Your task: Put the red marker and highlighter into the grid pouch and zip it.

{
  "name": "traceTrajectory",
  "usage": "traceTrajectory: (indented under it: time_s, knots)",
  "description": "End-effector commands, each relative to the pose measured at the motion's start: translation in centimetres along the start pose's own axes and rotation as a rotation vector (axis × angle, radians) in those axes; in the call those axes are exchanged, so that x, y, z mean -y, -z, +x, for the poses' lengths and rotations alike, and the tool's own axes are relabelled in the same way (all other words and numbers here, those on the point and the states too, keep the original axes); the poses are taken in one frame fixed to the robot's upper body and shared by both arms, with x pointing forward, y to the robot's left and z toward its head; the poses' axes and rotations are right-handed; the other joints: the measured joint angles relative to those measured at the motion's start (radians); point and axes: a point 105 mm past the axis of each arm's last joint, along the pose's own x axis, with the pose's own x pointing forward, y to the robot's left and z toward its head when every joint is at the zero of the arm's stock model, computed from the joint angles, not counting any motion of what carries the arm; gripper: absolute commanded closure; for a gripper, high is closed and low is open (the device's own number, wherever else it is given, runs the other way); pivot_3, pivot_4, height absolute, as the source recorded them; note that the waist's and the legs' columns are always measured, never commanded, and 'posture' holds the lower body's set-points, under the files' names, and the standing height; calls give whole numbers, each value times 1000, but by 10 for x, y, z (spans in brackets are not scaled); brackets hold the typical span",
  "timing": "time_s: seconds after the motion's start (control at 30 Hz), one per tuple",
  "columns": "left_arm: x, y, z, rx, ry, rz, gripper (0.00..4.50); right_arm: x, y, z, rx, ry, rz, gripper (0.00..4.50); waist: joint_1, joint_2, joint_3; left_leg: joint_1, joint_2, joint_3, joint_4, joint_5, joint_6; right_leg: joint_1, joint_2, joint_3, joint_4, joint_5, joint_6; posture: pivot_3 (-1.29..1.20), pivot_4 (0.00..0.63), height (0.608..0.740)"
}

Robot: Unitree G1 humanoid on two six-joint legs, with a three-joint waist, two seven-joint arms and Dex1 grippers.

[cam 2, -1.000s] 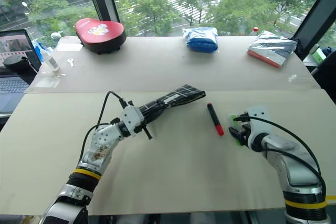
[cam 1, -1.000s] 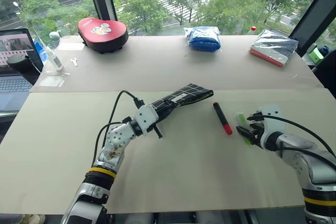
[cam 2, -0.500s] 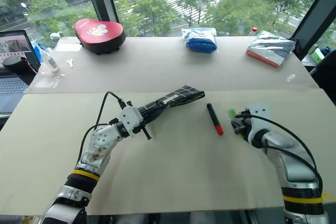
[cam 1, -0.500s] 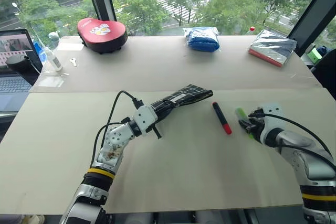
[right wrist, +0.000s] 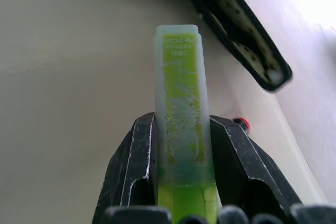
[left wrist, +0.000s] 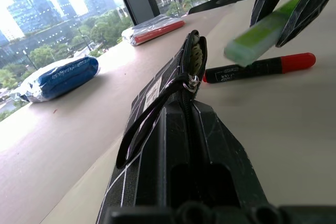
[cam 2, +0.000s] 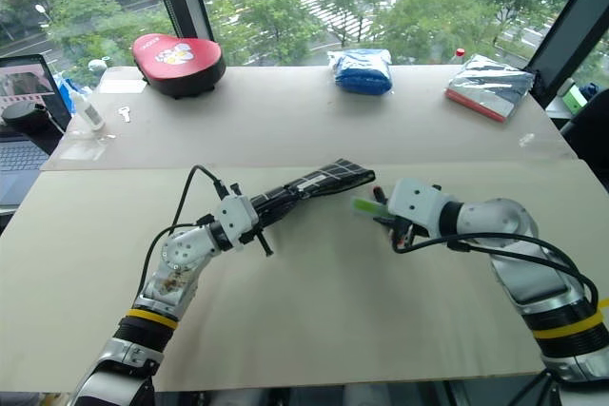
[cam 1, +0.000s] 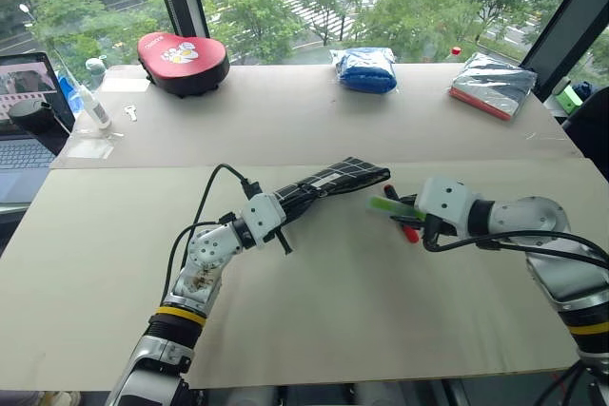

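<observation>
A pale tabletop (cam 1: 314,330) stands before big windows looking onto trees. Along its far edge lie a red case (cam 1: 185,59), a blue bag (cam 1: 368,69) and a silver packet (cam 1: 497,85); a laptop (cam 1: 24,116) sits at the left. The left hand (cam 1: 283,219), pressed shut, grips the pouch (cam 1: 341,178) by one end, its open mouth facing the right hand (cam 1: 407,213). That hand pinches the highlighter (cam 1: 392,205), labelled end toward the pouch mouth, above the marker (left wrist: 260,68) lying on the tabletop.
</observation>
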Motion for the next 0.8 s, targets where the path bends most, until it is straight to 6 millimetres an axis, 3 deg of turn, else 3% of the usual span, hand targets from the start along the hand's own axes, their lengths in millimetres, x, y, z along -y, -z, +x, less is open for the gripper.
traceTrajectory:
  time_s: [0.03,0.2,0.37,0.8]
  knots:
    - [-1,-12,1,38,2,21,4500,13,-8,-2,26,36,-43,3459,1,0,0,0,0,0,0,0,0,0,0,0,0,0,0,0,150,740]
    - [0,-10,-1,26,13,35,4500,18,-19,-15,119,6,79,3459,3,0,0,-1,0,0,0,0,0,0,0,0,-1,0,0,0,150,740]
    - [1,-9,-3,16,23,45,4500,22,-16,-27,126,-7,115,3459,3,0,0,-1,0,0,0,0,0,0,0,0,-1,0,0,0,150,740]
    - [3,-11,-2,23,30,47,4500,37,4,-10,41,60,130,3459,2,0,0,-1,0,0,0,0,0,-1,0,0,0,0,0,0,150,740]
